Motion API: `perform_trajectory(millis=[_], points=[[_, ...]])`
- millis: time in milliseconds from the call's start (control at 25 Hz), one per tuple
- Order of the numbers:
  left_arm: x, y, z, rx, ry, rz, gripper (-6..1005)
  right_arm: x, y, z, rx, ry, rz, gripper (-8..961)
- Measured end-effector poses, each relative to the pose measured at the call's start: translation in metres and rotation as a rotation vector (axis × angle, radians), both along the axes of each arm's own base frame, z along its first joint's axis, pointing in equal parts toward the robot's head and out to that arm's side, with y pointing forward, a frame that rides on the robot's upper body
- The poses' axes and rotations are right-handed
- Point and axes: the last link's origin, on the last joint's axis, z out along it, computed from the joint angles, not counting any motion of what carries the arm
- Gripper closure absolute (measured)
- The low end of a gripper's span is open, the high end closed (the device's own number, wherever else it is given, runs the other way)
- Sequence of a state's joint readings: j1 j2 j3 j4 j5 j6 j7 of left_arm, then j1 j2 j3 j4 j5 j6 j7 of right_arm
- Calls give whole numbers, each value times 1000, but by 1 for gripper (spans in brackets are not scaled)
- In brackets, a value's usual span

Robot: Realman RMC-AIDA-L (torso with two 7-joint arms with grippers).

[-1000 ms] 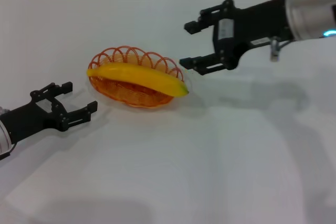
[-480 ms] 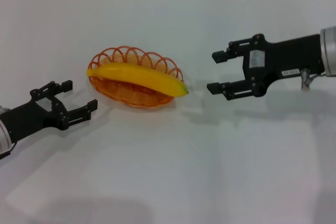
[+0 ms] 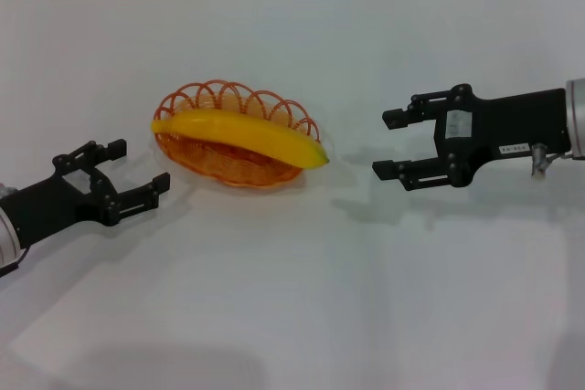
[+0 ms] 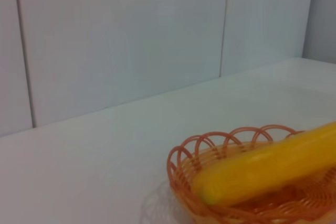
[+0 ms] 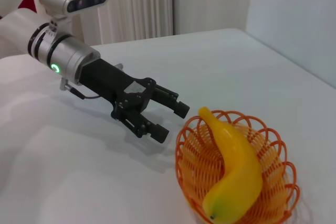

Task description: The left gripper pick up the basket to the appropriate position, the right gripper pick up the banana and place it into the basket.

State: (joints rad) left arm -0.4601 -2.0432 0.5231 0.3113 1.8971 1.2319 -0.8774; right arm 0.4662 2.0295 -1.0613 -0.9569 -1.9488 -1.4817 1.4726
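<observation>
Banana (image 3: 242, 137) lay across basket (image 3: 234, 144); right gripper (image 3: 390, 144) and left gripper (image 3: 139, 173) flanked basket, jaws wide, empty. Retreat sloping downward, avoiding rim.

Left wrist view: basket (image 4: 210, 153) cut off at the bottom and right edges, banana (image 4: 268, 163) runs off the right edge, so its far end is unseen. Right wrist view: basket (image 5: 191, 156) bottom rim clipped by the lower edge. Head view: banana (image 3: 242, 134) covers part of the basket (image 3: 219, 98) interior; both arms run out of frame at the sides.
</observation>
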Motion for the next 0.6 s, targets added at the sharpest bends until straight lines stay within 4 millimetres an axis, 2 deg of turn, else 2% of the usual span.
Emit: perform_trajectory(millis=[600], points=[[1, 1, -1, -4, 1, -6, 106, 1, 0, 0, 3, 3, 0, 240]])
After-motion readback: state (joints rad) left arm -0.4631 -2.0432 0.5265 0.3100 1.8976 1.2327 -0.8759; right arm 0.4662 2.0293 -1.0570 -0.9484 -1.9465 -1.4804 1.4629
